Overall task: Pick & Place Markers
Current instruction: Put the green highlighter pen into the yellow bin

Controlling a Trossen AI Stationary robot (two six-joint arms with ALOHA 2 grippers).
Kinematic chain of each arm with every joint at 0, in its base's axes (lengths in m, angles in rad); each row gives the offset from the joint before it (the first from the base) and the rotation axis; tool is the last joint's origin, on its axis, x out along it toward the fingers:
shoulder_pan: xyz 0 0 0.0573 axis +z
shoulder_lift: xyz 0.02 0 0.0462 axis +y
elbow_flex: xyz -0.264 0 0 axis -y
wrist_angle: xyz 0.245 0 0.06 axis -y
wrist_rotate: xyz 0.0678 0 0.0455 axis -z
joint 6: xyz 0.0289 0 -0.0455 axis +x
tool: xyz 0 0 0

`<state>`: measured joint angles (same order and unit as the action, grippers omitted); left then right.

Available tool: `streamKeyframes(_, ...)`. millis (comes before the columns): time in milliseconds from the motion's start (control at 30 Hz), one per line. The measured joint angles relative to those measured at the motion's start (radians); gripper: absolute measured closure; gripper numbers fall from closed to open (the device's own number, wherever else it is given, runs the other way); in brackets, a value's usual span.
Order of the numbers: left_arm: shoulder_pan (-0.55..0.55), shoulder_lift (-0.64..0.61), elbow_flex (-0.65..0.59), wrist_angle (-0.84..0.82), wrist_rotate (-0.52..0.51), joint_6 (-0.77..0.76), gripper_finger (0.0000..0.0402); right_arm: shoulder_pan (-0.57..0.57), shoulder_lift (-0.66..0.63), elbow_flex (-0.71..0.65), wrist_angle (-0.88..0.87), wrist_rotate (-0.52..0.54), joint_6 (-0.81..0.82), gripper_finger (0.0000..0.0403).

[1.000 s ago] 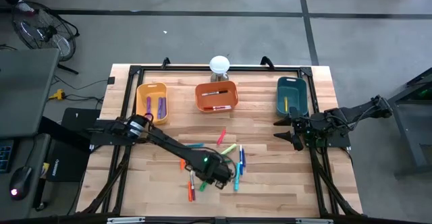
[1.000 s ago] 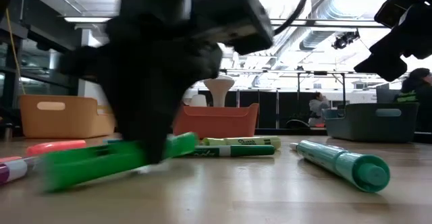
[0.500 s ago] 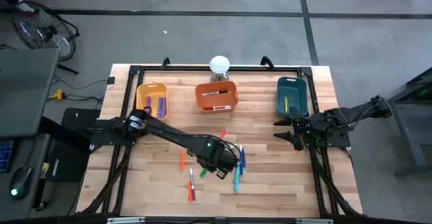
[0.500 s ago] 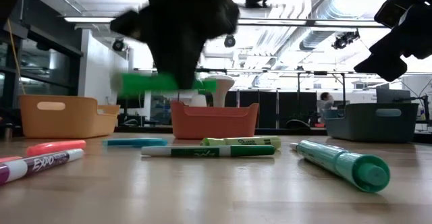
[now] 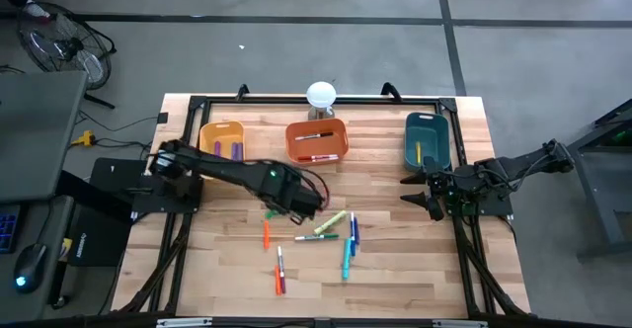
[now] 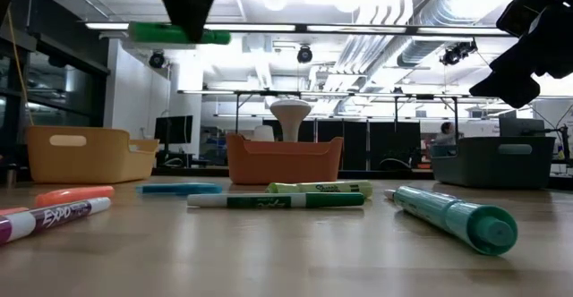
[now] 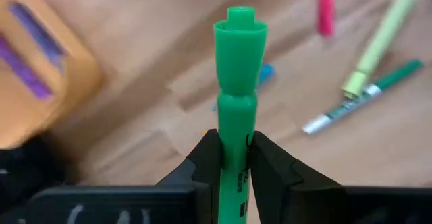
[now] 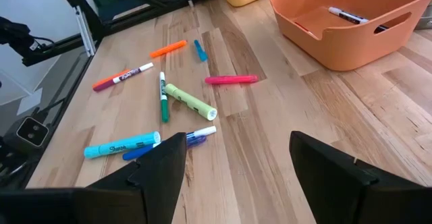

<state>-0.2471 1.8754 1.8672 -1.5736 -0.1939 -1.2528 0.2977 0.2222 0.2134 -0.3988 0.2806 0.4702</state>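
Observation:
My left gripper (image 5: 283, 202) is shut on a green marker (image 7: 236, 96) and holds it high over the table's middle; the low view shows the green marker (image 6: 179, 35) well above the other markers. Loose markers lie on the wood: orange (image 5: 266, 234), red (image 5: 280, 272), green-and-white (image 5: 316, 236), yellow-green (image 5: 336, 219), blue (image 5: 353, 231) and teal (image 5: 347, 262). My right gripper (image 5: 420, 195) waits open at the table's right side, and the right wrist view shows nothing in the right gripper (image 8: 236, 177). My left gripper pinches the green marker's barrel (image 7: 233, 158) between its two fingers (image 7: 209, 158), just behind the wider capped end (image 7: 239, 45). The fingers point down and lie across the marker. The marker hangs level, lifted clear of the table.
Three bins stand in a row along the far side: yellow (image 5: 222, 148), orange (image 5: 317, 140) and teal (image 5: 427, 138), each with a marker or two inside. A white lamp-like stand (image 5: 321, 96) is behind the orange bin. A black frame runs around the table.
My left gripper has risen from the table with the green marker and gone toward the far left, toward the yellow bin. The marker, which was tilted with one end near the wood, now hangs level, high above the table.

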Motion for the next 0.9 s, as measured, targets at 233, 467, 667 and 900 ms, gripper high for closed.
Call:
streamKeyframes(233, 0.091, -0.137, -0.156, 0.012, -0.049, 0.027, 0.0352, 0.0, 0.0, 0.0, 0.001, 0.0, 0.0, 0.0151)
streamKeyframes(467, 0.198, -0.3, -0.391, 0.059, -0.05, 0.073, 0.0352, 0.0, 0.0, 0.0, 0.0, 0.0, 0.0, 0.015)
streamKeyframes(667, 0.316, -0.432, -0.592, 0.13, -0.044, 0.117, 0.0352, 0.0, 0.0, 0.0, 0.0, 0.0, 0.0, 0.015)
streamKeyframes(900, 0.48, -0.52, -0.786, 0.224, -0.01, 0.195, 0.0352, 0.0, 0.0, 0.0, 0.0, 0.0, 0.0, 0.0151)
